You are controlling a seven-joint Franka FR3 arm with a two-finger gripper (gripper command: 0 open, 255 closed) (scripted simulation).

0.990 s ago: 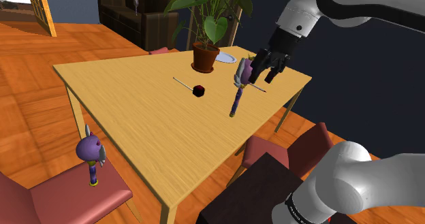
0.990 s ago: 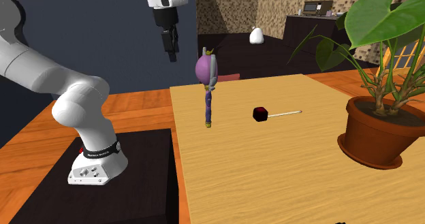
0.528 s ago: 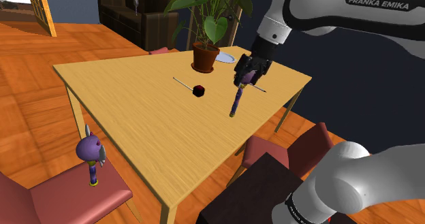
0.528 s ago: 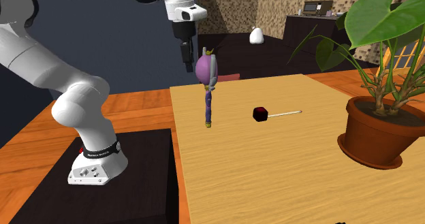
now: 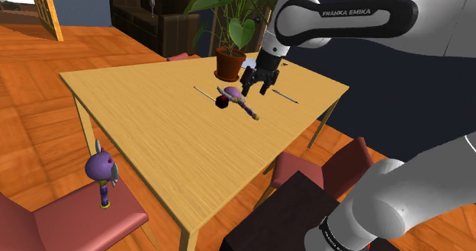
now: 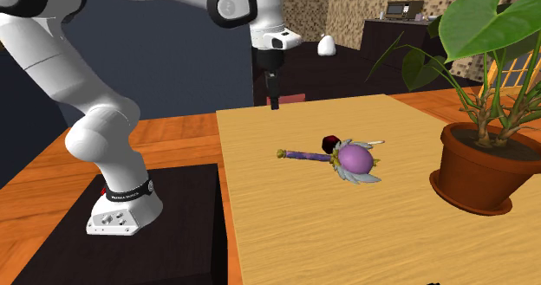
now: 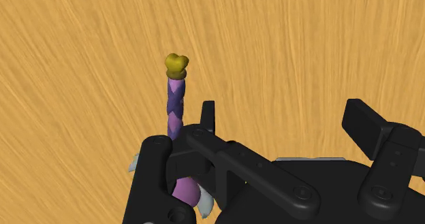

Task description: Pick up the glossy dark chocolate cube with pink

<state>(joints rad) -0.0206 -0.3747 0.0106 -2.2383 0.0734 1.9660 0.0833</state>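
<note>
Hangs above the desk point(image 5: 152, 127) with pincer point(image 5: 258, 83) spread wide, empty. Finds the dark cube point(image 5: 222, 101) toward the shoulder view's left, just beside the head of the lying purple wand point(image 5: 246, 108).

Orange wood floor point(image 5: 38, 127), dark sofa point(image 5: 145, 17)

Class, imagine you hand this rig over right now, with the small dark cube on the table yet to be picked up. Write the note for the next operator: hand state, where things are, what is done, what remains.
Hand: open, holding nothing, hanging above the table close to the purple wand.
Dark cube: on the table, right beside the wand's head. The wand lies flat. A potted plant stands just beyond them.
Done: nothing grasped yet.
Left: probably come in clear of the wand, lower over the cube, shut on it and lift.
</note>
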